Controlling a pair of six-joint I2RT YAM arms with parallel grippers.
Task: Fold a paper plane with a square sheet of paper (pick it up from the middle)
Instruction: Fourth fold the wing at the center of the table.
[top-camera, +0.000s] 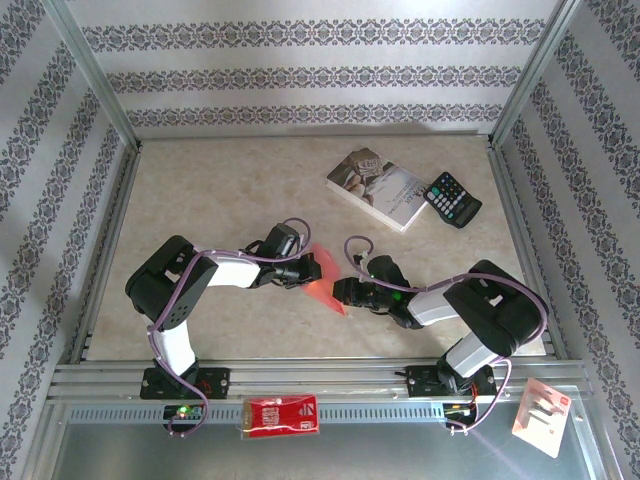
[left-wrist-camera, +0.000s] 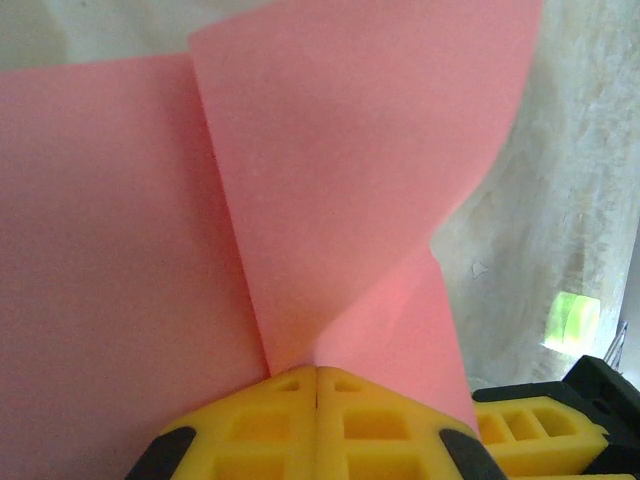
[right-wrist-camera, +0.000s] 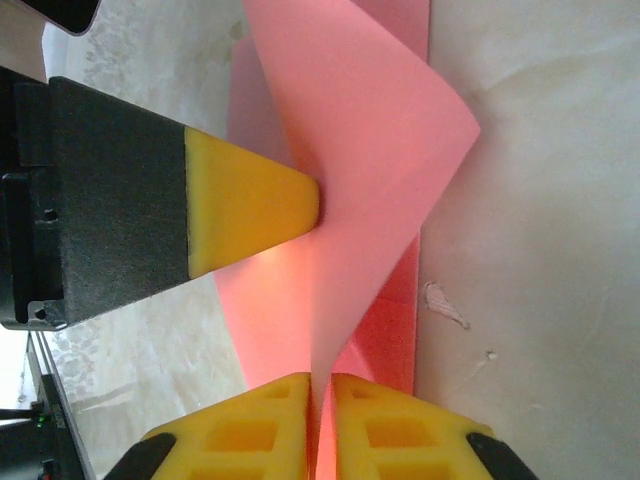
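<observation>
The left claw (left-wrist-camera: 316, 372) is pressed together, pinching the square sheet of paper (left-wrist-camera: 380, 150) where a crease meets its edge. The right claw (right-wrist-camera: 320, 378) straddles another edge, pads a sliver apart; whether it grips I cannot tell. The half-folded sheet stands between them over the middle of the desk (top-camera: 250, 190), its long axis running away from the bases. Both arms look equally near.

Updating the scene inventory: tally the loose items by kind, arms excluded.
Pink paper sheet: 1
Book: 1
Calculator: 1
Packets: 2 (red packet, pale card pack)
Total: 5
</observation>
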